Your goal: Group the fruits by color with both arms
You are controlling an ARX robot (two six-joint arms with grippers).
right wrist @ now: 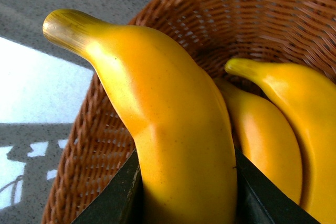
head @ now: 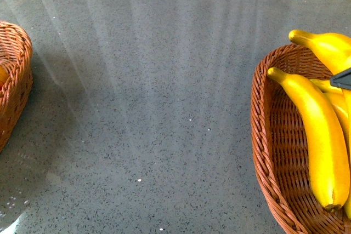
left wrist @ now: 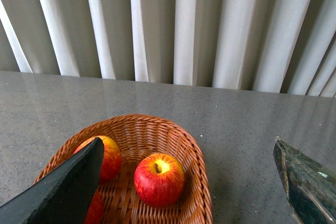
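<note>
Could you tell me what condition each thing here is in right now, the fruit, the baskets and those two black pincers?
Right pincer: shut on a banana.
Held banana: its stem end juts over the right basket rim.
Other bananas: lying in the right basket.
Left pincer: open, holding nothing, over the left basket.
Apples: sitting in the left basket, stem dimple up on the plainly seen one.

We see little of the robot's body. In the left wrist view, the left tool (left wrist: 186,182) shows as two dark fingers: a matte black angular wedge at the lower left of the frame and a glossier, greenish-black pointed one at the lower right. The right tool (right wrist: 186,198) shows two flat black angled fingers along the bottom edge. In the front view, only a small black pointed tip (head: 341,79) enters at the right edge.
</note>
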